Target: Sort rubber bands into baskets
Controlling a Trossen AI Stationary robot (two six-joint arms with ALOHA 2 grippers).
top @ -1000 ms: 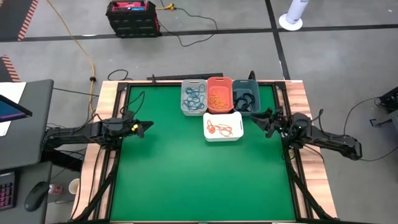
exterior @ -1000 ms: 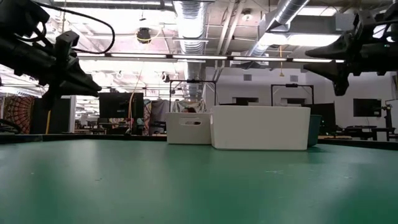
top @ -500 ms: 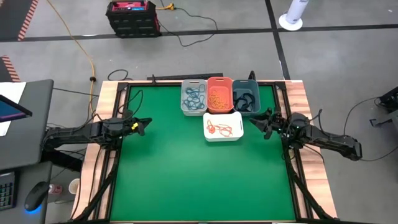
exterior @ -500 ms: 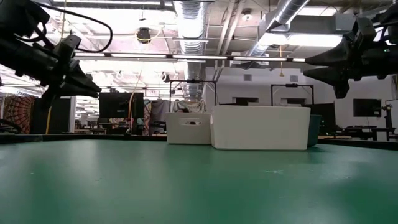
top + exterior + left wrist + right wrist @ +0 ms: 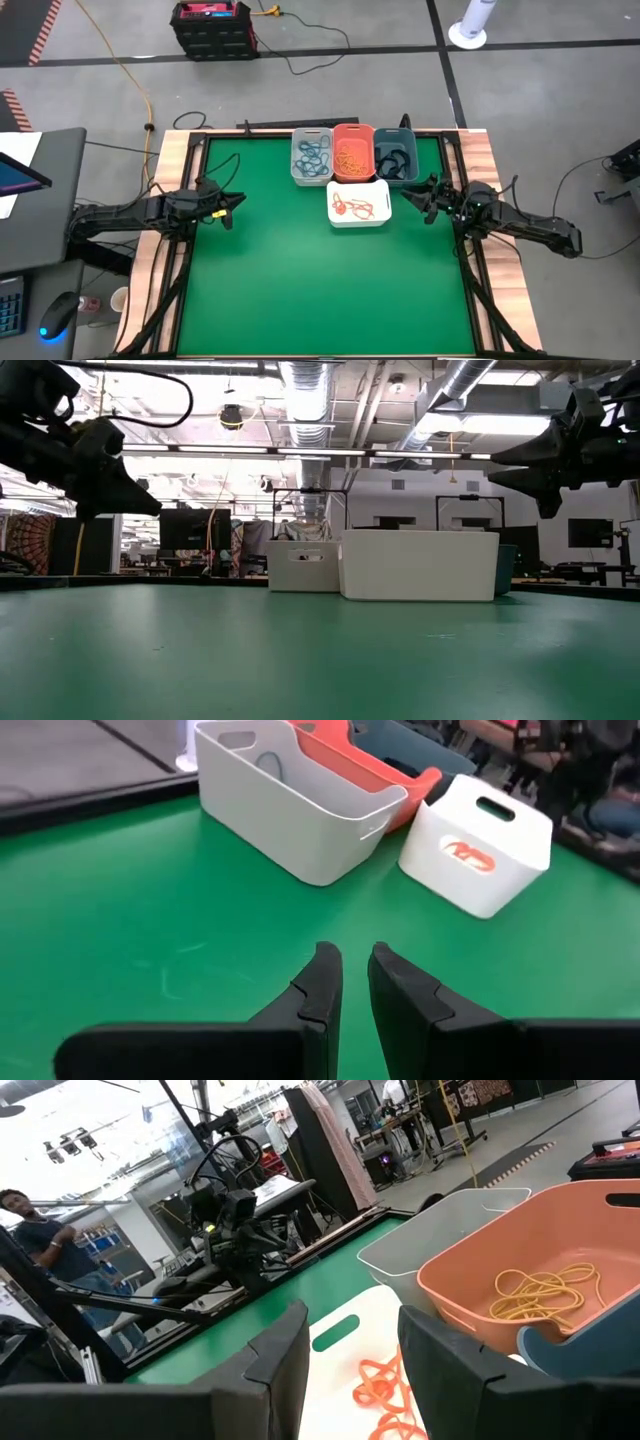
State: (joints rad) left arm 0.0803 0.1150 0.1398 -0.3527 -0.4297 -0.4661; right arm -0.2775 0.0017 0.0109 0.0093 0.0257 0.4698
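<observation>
Four baskets stand at the far middle of the green table. The light grey basket [image 5: 312,157] holds teal-blue rubber bands [image 5: 314,156]. In the coral one [image 5: 352,153] lie yellow-orange bands [image 5: 545,1295], and the dark slate-blue one [image 5: 396,157] holds black bands. The white basket [image 5: 358,202], in front of them, holds red bands [image 5: 385,1390]. My left gripper [image 5: 240,201] hovers above the table's left edge, its fingers [image 5: 355,965] a narrow gap apart with nothing between. My right gripper [image 5: 406,198] hovers just right of the white basket, open [image 5: 352,1340] and empty.
The green mat [image 5: 300,280] lies bare from the baskets to the near edge. A person [image 5: 40,1230] stands in the room beyond the table's left side. A desk with a keyboard and a mouse [image 5: 55,320] is off to the left.
My left gripper has rolled about its own pointing line while staying in place above the table's left edge. The baskets and bands lie as before.
</observation>
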